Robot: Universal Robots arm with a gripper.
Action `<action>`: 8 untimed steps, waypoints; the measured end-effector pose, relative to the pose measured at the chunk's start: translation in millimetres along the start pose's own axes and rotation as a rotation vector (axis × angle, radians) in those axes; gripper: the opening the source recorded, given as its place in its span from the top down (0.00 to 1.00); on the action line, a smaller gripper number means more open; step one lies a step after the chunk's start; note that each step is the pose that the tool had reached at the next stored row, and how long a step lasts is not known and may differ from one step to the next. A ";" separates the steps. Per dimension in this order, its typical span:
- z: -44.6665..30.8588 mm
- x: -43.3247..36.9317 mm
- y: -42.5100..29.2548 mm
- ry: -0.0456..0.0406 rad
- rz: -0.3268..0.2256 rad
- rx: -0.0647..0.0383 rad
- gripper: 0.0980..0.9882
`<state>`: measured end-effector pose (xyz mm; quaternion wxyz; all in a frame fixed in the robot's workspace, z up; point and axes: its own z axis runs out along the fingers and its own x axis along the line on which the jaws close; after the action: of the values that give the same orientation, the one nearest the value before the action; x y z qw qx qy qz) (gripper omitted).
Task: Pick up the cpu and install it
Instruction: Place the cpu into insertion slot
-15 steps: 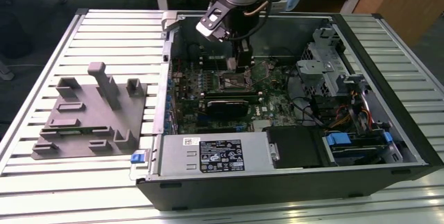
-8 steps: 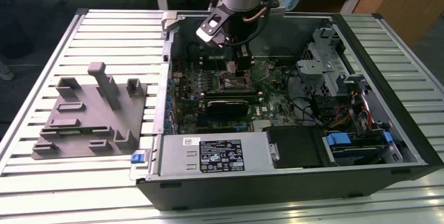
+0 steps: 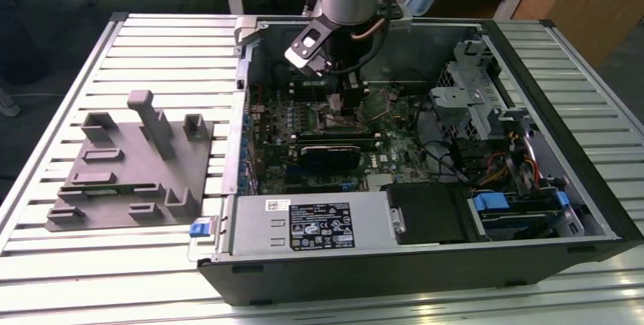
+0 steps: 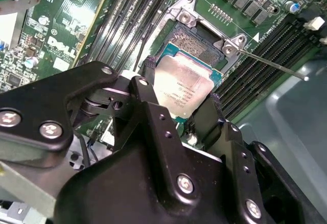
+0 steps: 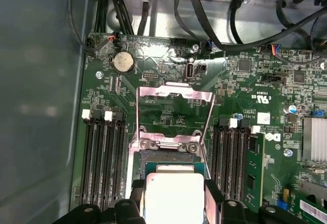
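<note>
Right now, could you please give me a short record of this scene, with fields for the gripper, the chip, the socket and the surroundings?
gripper: inside the open computer case, fingers shut on two opposite edges of the chip
chip: silver top up, over the socket; seated or not, cannot tell
socket: partly uncovered, on the green board
metal frame: flipped open, clear of the socket
grey fixture: on the table, at the exterior view's left of the case

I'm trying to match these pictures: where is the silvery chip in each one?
Exterior view: under the gripper, too small to tell.
Second wrist view: chip clamped in the gripper.
First wrist view: chip next to the two-screw bracket.
Shared landmark: that bracket.
</note>
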<state>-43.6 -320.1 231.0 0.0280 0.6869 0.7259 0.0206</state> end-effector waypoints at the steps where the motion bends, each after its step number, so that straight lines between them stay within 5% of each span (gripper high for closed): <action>1: 1.3 0.0 -0.1 0.0001 0.000 0.000 0.50; 8: 10.8 0.2 -1.4 0.0001 0.000 0.000 0.50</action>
<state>-44.3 -320.1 220.1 0.0280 0.6871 0.7257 0.0206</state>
